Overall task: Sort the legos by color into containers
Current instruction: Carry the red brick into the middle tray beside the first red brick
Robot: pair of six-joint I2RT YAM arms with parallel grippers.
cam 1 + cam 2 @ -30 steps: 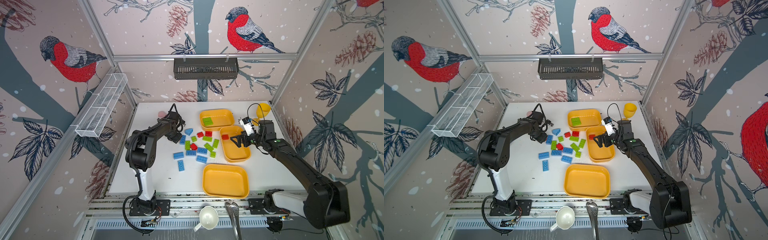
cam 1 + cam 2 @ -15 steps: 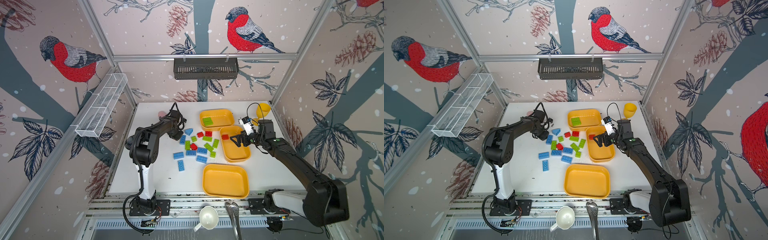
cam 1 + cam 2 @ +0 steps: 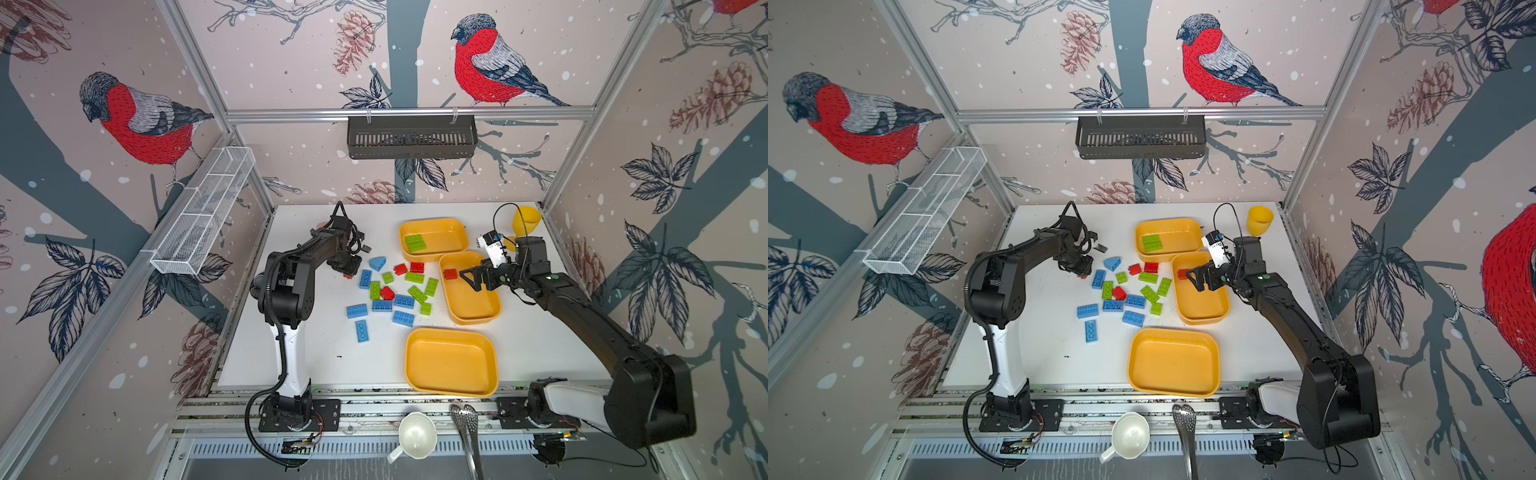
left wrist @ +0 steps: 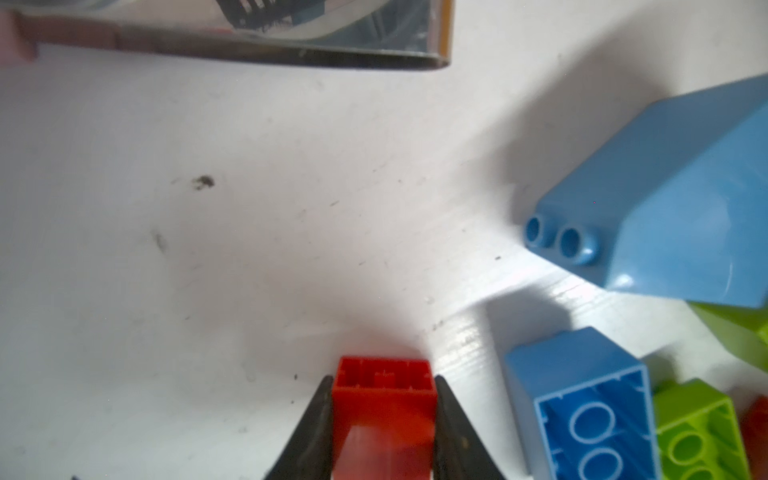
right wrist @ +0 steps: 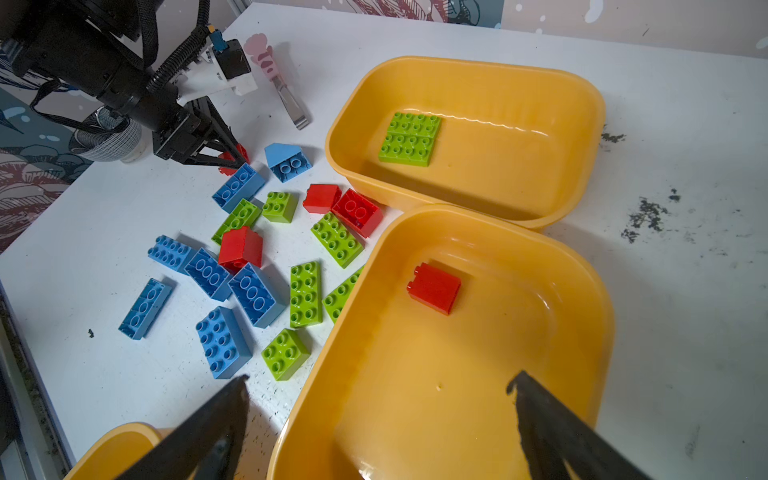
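A red brick [image 4: 384, 409] is gripped by the left pincer [image 4: 383, 379], its tray [image 3: 473, 305] being placed rightward, below the open right pincer [image 5: 379, 379].

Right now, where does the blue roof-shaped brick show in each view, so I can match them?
Top view: blue roof-shaped brick at the loose pile's far edge, just right of the left end effector.
Top view: the brick, same spot.
Left wrist: lying on its side, beyond the red brick.
Right wrist: between the left end effector and the green-brick tray, at.
Shared landmark: the red brick clamped in the left end effector.
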